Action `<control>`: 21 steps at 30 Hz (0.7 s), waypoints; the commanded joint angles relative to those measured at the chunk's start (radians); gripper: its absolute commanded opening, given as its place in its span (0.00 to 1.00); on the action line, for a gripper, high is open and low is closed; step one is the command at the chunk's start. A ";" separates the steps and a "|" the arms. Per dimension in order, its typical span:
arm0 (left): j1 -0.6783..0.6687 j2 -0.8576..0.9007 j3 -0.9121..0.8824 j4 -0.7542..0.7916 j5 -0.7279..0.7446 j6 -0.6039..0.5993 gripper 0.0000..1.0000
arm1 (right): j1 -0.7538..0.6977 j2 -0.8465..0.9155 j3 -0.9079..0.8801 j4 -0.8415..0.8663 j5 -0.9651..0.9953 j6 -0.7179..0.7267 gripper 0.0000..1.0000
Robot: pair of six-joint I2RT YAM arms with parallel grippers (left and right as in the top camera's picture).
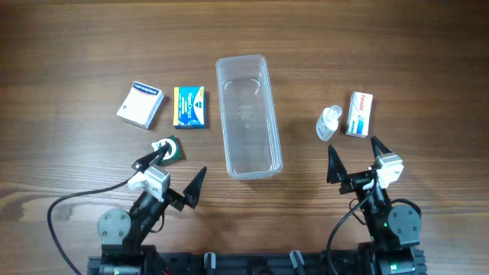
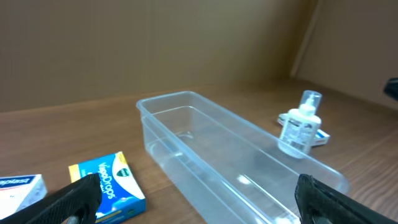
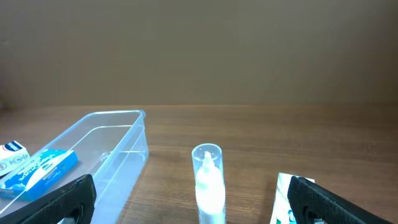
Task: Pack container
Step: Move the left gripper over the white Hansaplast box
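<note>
Wooden table [image 1: 397, 38], container [image 1: 248, 114], boxes [image 1: 191, 107] and bottle [image 1: 328, 124] flanking

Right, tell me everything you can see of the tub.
The tub is clear, colourless plastic: a long rectangle with rounded corners and a rim round the top. It stands upright, open side up and empty, on the wooden table near the middle, its long side running away from the robot. Only the table touches it; a yellow box lies apart on one side and a small bottle on the other.
</note>
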 commanded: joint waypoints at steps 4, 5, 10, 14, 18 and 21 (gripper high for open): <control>0.013 0.066 0.163 -0.089 0.011 -0.047 1.00 | -0.004 0.005 -0.001 0.004 -0.016 -0.018 1.00; 0.019 0.098 0.190 -0.114 -0.003 -0.047 1.00 | -0.004 0.005 -0.001 0.004 -0.016 -0.019 1.00; 0.067 0.357 0.363 -0.195 -0.010 -0.042 1.00 | -0.004 0.005 -0.001 0.004 -0.016 -0.019 1.00; 0.099 0.656 0.628 -0.364 -0.010 0.033 1.00 | -0.004 0.005 -0.001 0.004 -0.016 -0.018 1.00; 0.127 0.959 0.964 -0.663 -0.067 0.185 1.00 | -0.004 0.005 -0.001 0.004 -0.016 -0.018 1.00; 0.147 1.157 1.188 -0.846 -0.157 0.224 1.00 | -0.004 0.005 -0.001 0.004 -0.016 -0.018 1.00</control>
